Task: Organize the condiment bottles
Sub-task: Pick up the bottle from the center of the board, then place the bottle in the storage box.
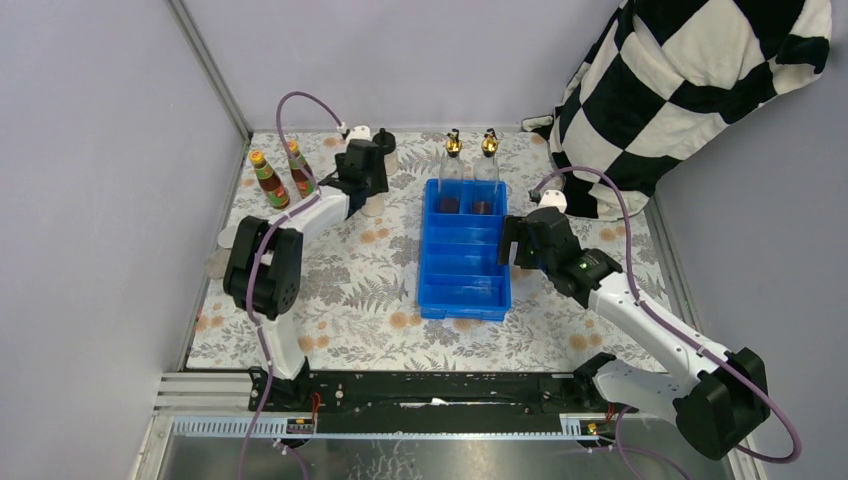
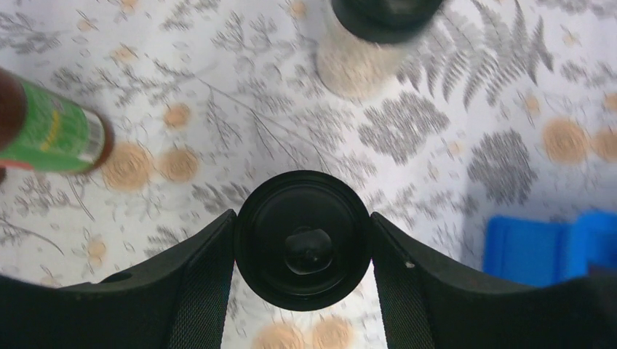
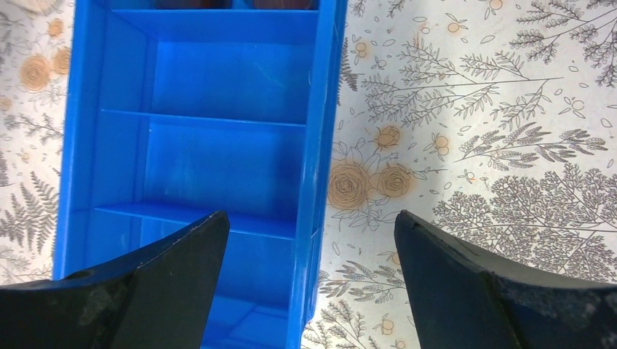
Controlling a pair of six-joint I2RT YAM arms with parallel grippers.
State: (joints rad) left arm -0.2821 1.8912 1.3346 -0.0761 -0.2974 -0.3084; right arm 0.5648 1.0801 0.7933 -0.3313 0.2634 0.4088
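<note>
At the table's far left, the left gripper (image 2: 302,218) is pinched on the cap of a black-capped bottle (image 2: 302,243), between the orange-capped bottles (image 1: 268,180) and the blue tray (image 3: 316,145). Over the tray's right wall, the right gripper (image 3: 309,218) hangs spread and empty. Two gold-spouted bottles (image 1: 453,150) occupy its far compartment.

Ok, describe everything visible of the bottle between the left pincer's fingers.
The black-capped bottle is held up off the floral tablecloth, seen from straight above: a round, glossy black cap, plastic by its look, with a small knob at its centre, hides the body. The left pincer has a finger against each side of the cap. A matching bottle stands beyond it, apart; the blue tray lies to its right.
</note>
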